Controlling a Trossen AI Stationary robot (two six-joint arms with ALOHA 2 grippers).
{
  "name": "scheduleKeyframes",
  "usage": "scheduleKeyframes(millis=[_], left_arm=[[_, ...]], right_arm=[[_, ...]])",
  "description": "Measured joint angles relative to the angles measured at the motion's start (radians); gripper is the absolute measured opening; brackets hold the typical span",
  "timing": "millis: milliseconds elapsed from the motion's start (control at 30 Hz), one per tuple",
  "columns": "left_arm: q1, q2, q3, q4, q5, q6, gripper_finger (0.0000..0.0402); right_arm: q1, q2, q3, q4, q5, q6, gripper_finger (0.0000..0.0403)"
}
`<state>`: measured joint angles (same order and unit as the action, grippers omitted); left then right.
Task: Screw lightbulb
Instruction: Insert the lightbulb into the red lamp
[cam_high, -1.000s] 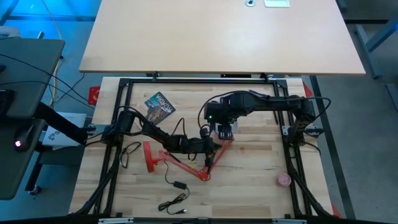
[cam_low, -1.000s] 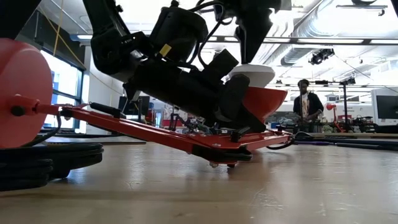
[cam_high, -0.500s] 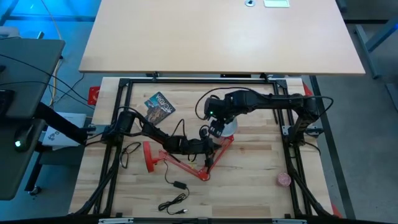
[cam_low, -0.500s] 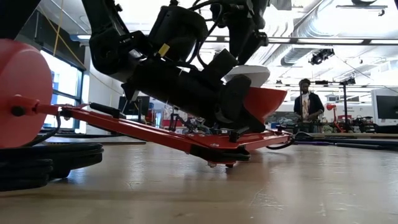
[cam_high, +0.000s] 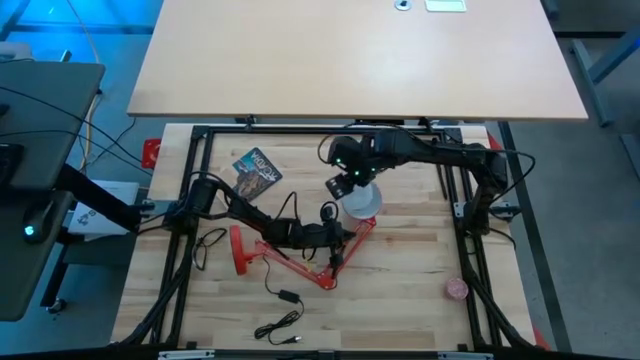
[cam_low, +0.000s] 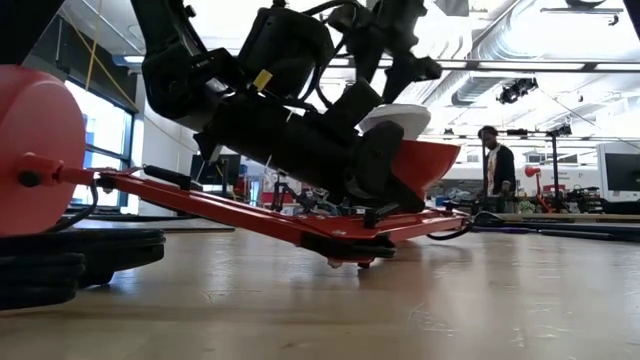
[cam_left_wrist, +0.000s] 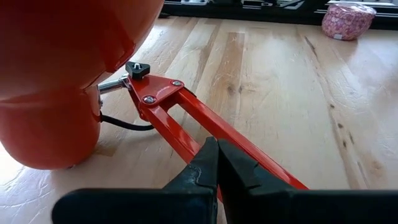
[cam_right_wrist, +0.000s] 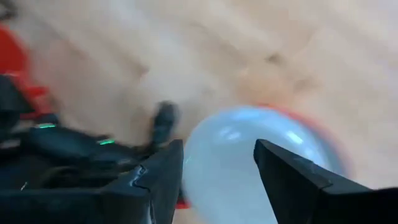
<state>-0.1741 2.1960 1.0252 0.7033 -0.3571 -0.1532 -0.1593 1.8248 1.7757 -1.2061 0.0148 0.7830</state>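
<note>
A red desk lamp lies on the wooden table, with its round base (cam_high: 238, 250) at the left and its folding arm (cam_high: 290, 263) running right. Its red shade (cam_low: 432, 160) opens upward. The white lightbulb (cam_high: 360, 200) (cam_low: 395, 115) sits dome-up in the shade. My left gripper (cam_high: 345, 237) (cam_left_wrist: 217, 163) is shut on the lamp's arm just short of the shade. My right gripper (cam_high: 345, 187) (cam_right_wrist: 217, 168) hangs open above the bulb, a little to its far left. Its fingers (cam_low: 410, 60) are clear of the dome. My left gripper pinches the lamp's red arm (cam_left_wrist: 186, 134) between its two shut fingers, near the joint that carries the shade. The fingers come slanting down from the table's left, across the bar. The bar stays tilted, with its shade end raised off the table (cam_low: 360, 225).
A printed card (cam_high: 257, 172) lies at the far left of the table. A pink round object (cam_high: 457, 289) (cam_left_wrist: 348, 18) sits near the right front. The lamp's black cable and plug (cam_high: 285, 300) trail toward the near edge. A person (cam_low: 497, 165) stands in the room behind.
My right gripper has risen from over the bulb and gone toward the table's far edge and a little left. It has rolled about its own axis on the way. The bulb has stayed in the shade. The lamp and my left gripper have kept still.
</note>
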Motion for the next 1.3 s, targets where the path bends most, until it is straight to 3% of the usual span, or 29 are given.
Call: scheduleKeyframes(millis=[67, 233, 500, 567, 933, 1300], left_arm=[[0.0, 0.0, 0.0, 0.0, 0.001, 0.0, 0.0], [0.0, 0.0, 0.0, 0.0, 0.002, 0.0, 0.0], [0.0, 0.0, 0.0, -0.002, 0.004, 0.033, 0.0], [0.0, -0.001, 0.0, -0.005, 0.007, 0.056, 0.0], [0.0, -0.002, 0.0, -0.017, -0.002, 0.058, 0.0], [-0.003, -0.002, 0.0, -0.015, -0.006, 0.027, 0.0]], right_arm=[[-0.011, -0.001, 0.049, -0.065, 0.078, -0.071, 0.0199], [-0.053, -0.017, 0.156, -0.259, 0.127, -0.378, 0.0199], [-0.006, -0.018, 0.194, -0.337, 0.137, -1.234, 0.0204], [-0.002, -0.014, 0.167, -0.25, 0.063, -1.253, 0.0211], [0.114, -0.016, 0.13, -0.157, 0.017, -1.326, 0.0248], [0.218, -0.018, 0.148, 0.1, 0.07, -1.341, 0.0248]])
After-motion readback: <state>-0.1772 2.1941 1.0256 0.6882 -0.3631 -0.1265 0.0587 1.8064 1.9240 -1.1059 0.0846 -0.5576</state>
